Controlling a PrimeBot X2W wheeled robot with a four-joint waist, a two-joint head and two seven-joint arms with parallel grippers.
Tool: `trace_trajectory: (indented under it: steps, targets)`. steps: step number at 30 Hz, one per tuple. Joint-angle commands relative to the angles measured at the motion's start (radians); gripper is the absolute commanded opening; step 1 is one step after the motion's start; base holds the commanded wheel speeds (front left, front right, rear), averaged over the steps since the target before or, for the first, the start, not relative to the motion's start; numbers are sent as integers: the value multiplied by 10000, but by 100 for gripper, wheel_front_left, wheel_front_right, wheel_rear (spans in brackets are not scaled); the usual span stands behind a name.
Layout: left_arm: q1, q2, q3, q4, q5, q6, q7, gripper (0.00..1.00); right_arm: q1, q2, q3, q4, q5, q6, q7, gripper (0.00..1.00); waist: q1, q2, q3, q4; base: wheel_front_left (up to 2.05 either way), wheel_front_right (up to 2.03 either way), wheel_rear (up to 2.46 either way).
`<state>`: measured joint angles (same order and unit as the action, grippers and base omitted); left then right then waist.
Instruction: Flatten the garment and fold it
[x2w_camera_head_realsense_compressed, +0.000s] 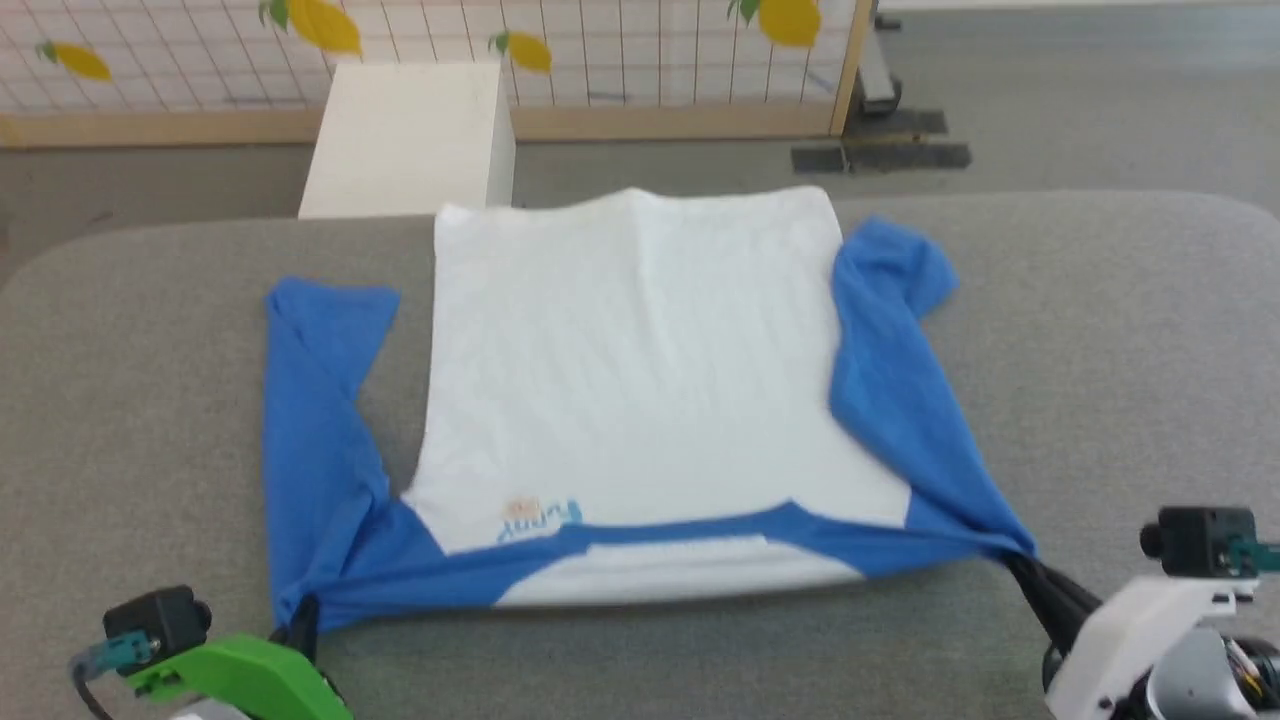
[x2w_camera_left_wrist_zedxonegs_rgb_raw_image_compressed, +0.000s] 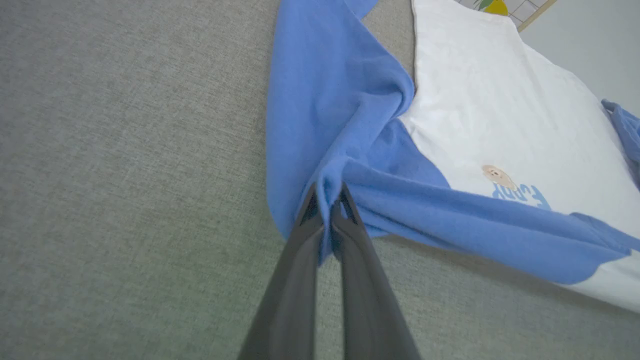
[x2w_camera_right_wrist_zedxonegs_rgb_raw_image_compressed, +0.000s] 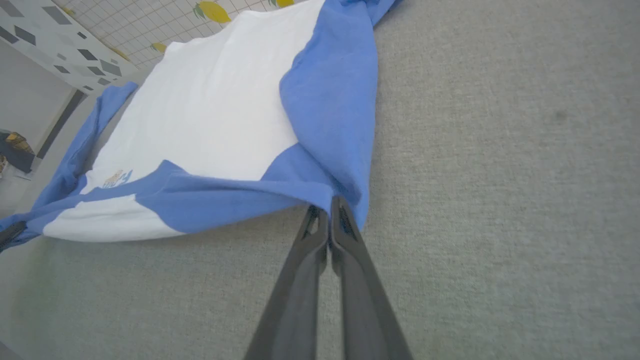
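**Garment** (x2w_camera_head_realsense_compressed: 640, 380): spread print-side up on the table (x2w_camera_head_realsense_compressed: 1100, 350). Its neckline (x2w_camera_head_realsense_compressed: 690, 525) edge spans between my two grippers and its hem lies far beyond them. The white body is mostly flat, with faint ripples.

**Sleeves:** the left sleeve (x2w_camera_head_realsense_compressed: 310, 420) runs away from my left gripper (x2w_camera_left_wrist_zedxonegs_rgb_raw_image_compressed: 327, 192) and doubles over at its far end. The right sleeve (x2w_camera_head_realsense_compressed: 890, 380) does likewise beyond my right gripper (x2w_camera_right_wrist_zedxonegs_rgb_raw_image_compressed: 329, 205), its cuff crumpled.

**Grips:** the left gripper's fingers are pinched together on a gather of blue fabric at the shoulder. The right gripper is clamped the same way on the opposite shoulder corner. The edge between them is taut and appears raised just off the table, judging by the shadow beneath.

**Assessment:** flattening is in hand; folding is not yet begun.

**Recommendations:**
- Draw both shoulders evenly toward me and slightly apart, low to the table, so the body drags smooth without skewing.
- Hold equal tension on both sides, since a one-sided tug would likely twist the neckline.

**Risks:**
- Each grip holds only a small gather, which could slip or leave a crease on release.
- The sleeves will probably need separate straightening, as this pull is unlikely to undo their doubled ends.
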<state>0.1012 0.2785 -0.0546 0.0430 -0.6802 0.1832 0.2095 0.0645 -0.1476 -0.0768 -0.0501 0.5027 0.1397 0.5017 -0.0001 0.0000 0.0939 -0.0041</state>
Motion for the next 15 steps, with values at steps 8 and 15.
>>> trace_trajectory:
  steps: [8, 15]
  targets:
    - [1684, 923, -48, -1681, 144, 1399, 2278, 0, 1490, 188, -783, -1550, -710, -90, 2498, 0, 1, 0, -780, -204, 0, 0, 0]
    - [1614, 708, -826, -1238, 55, 1479, 3240, 20, 1674, 406, -41, -1478, -1630, -90, 3616, 0, 1, 0, -817, -152, 0, 0, 0]
